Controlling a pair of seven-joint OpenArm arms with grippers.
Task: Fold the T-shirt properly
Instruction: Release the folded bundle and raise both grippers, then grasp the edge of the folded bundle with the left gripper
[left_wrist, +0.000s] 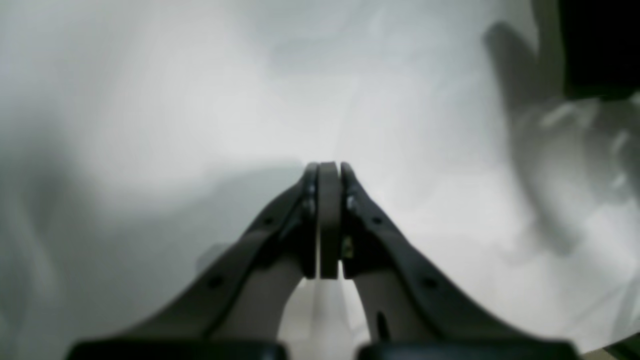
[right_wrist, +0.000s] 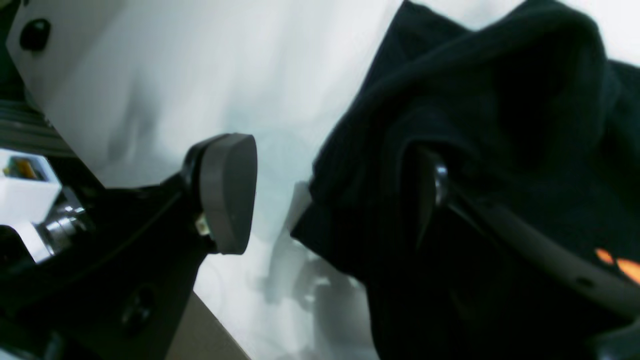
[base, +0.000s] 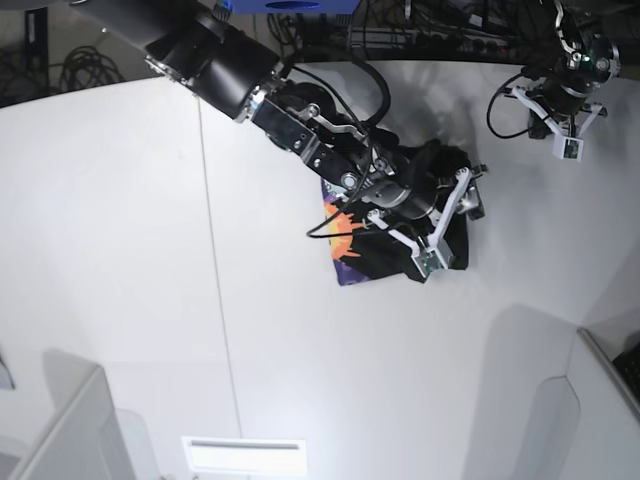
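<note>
The right pincer (base: 450, 222) is wide open, right at the T-shirt (base: 400, 225). In the right wrist view one finger (right_wrist: 227, 192) sits out over the bare white counter (right_wrist: 150, 75), and the other finger is tucked into a black fold, so an edge of the cloth lies between the two fingers. The T-shirt lies folded in a small packet under and just behind this pincer, with a bit of its orange and purple picture (base: 345, 250) peeking out on the side away from the fingertips. The left pincer (left_wrist: 329, 172) is closed with nothing in it, and it hangs far from the T-shirt over bare counter. The fold looks like it is only partly done. Next, the right pincer most likely needs to close on that edge, or let it go and pull back, but I cannot tell which.
</note>
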